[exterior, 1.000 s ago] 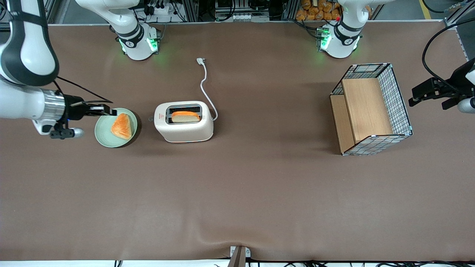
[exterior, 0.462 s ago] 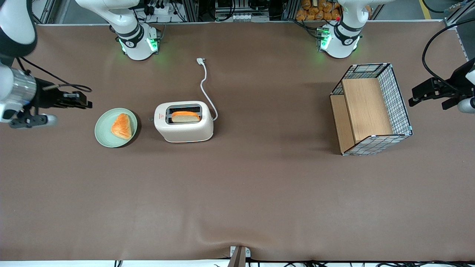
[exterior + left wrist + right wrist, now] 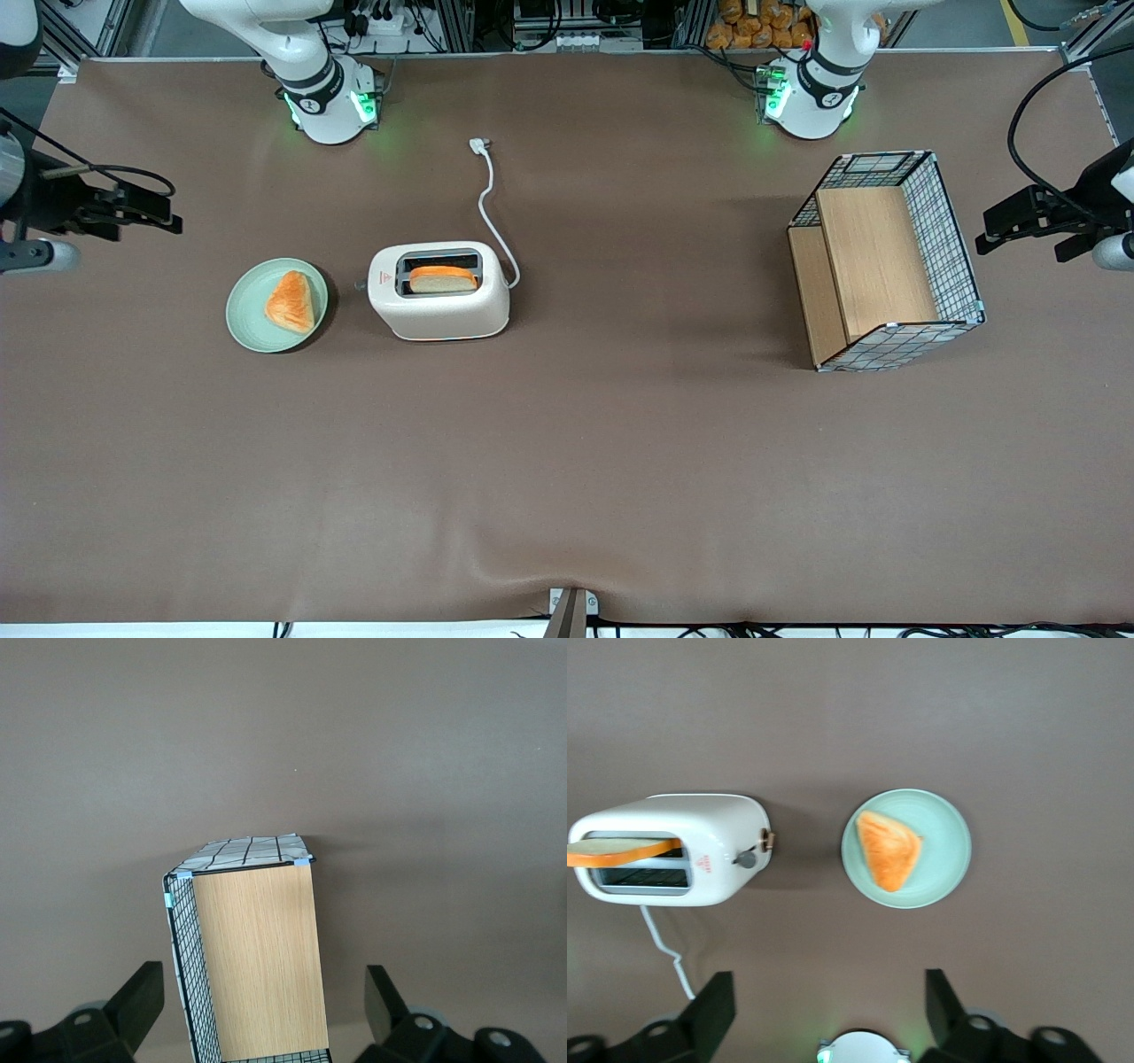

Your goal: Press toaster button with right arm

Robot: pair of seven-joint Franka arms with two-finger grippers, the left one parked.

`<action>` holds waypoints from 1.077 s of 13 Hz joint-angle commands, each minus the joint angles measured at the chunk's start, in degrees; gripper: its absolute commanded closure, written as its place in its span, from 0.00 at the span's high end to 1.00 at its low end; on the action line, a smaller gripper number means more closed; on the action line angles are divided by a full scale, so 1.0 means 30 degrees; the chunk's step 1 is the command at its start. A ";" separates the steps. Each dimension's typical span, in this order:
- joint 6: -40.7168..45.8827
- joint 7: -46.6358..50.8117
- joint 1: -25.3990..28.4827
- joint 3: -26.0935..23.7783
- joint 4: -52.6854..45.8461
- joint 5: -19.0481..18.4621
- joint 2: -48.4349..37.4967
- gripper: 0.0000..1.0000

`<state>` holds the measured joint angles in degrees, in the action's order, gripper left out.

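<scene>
Well apart from the toaster button (image 3: 747, 859), spread fingers (image 3: 709, 1010) hang.

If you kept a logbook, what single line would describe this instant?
gripper: open, empty, above table near working arm's end | toaster: bread in slot | toaster button: already pressed | plate: pastry on it

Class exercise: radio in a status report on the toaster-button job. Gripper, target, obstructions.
Gripper open, empty, at the working arm's end of the table. Toaster button already pressed on toaster, bread slice in slot. Green plate with pastry between gripper and toaster.
</scene>
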<state>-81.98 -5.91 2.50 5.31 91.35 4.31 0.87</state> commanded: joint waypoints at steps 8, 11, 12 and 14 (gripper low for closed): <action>-0.0916 0.0155 -0.0102 -0.0100 0.0018 -0.1787 -0.2018 1.00; -0.1354 0.0067 -0.0131 -0.0070 -0.0128 -0.1846 -0.1989 1.00; -0.1414 0.0067 -0.0131 -0.0070 -0.0157 -0.1875 -0.1989 1.00; -0.1415 0.0067 -0.0160 -0.0041 -0.0361 -0.1846 -0.1930 1.00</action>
<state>-86.19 -5.91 2.46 5.42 91.08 -0.02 -4.59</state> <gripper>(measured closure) 0.000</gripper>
